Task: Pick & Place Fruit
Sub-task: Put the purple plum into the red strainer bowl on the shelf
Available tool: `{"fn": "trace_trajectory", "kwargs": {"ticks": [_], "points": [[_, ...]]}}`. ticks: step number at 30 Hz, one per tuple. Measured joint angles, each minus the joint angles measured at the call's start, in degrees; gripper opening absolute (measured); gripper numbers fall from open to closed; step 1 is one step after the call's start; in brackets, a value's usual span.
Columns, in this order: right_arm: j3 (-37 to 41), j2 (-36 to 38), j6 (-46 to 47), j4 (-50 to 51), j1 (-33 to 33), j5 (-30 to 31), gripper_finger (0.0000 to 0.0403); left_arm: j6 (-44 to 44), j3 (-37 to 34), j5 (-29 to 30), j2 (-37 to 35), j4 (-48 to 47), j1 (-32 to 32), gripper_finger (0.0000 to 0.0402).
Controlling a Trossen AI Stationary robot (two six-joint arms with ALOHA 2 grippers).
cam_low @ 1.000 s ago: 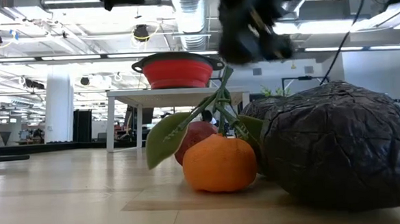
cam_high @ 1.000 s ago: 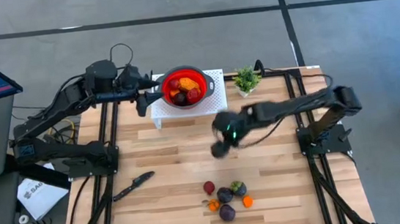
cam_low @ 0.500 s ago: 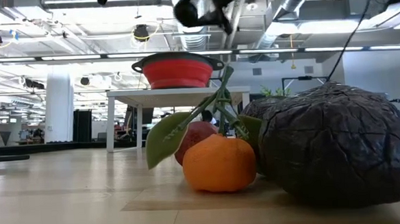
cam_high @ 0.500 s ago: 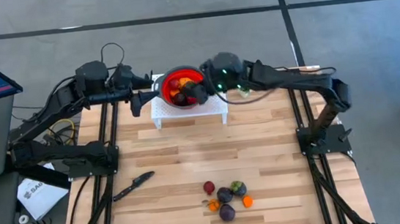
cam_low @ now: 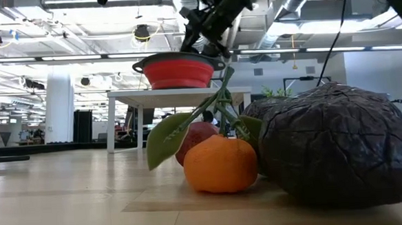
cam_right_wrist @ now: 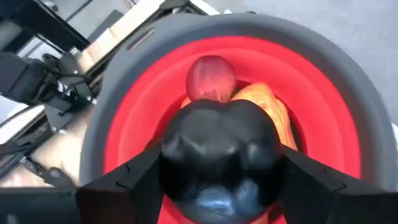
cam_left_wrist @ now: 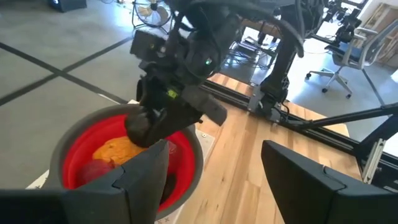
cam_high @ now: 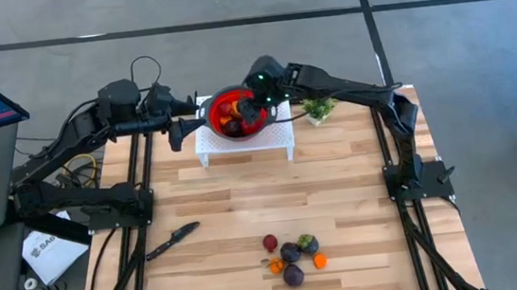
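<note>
A red bowl [cam_high: 234, 91] with a grey rim stands on a small white stand [cam_high: 244, 144] at the table's far side. In it lie a red fruit [cam_right_wrist: 211, 78], an orange one [cam_right_wrist: 268, 107] and others. My right gripper [cam_high: 251, 108] hangs just over the bowl, shut on a dark fruit [cam_right_wrist: 217, 149]. My left gripper [cam_high: 181, 130] stands open just left of the bowl, with nothing between its fingers [cam_left_wrist: 146, 174]. Several more fruit [cam_high: 293, 253] lie in a cluster near the table's front edge. My right gripper pinches the dark fruit's two opposite sides [cam_right_wrist: 171, 158] between its two fingers [cam_right_wrist: 124, 180]. The fingers slant down from the table's right and far side. The fruit is lifted clear, over the inside of the bowl [cam_left_wrist: 68, 146], above the fruit lying there.
A small green potted plant [cam_high: 318, 108] stands right of the white stand. A black knife [cam_high: 172, 239] lies at the front left. In the low view an orange [cam_low: 221, 165], a red fruit [cam_low: 197, 137] and a big dark one [cam_low: 334, 147] fill the foreground.
My right gripper has swung from over the table's middle toward the far edge and the left, rising and turning, and now hangs over the red bowl with the dark fruit still in its fingers.
</note>
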State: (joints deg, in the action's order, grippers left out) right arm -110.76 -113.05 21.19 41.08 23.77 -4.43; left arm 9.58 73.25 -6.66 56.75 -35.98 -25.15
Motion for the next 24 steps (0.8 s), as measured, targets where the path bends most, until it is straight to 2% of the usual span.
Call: {"fn": "trace_trajectory", "kwargs": {"ticks": [5,12,17,24], "points": [[-0.1,-0.6,-0.8,0.9,0.1,0.2,0.0244,0.1,0.0,0.0,0.0,0.0,0.0,0.0250],[0.0,-0.6,-2.5,2.9,0.5,4.7,0.0278,0.1,0.0,0.0,0.0,0.0,0.0,0.0250],[0.0,-0.6,-3.8,3.1,0.5,4.8,0.0299,0.1,0.0,0.5,0.0,0.0,0.0,0.0250],[-3.4,-0.2,-3.9,6.4,0.8,5.0,0.0302,0.1,0.0,0.9,0.0,0.0,0.0,0.0250]]}}
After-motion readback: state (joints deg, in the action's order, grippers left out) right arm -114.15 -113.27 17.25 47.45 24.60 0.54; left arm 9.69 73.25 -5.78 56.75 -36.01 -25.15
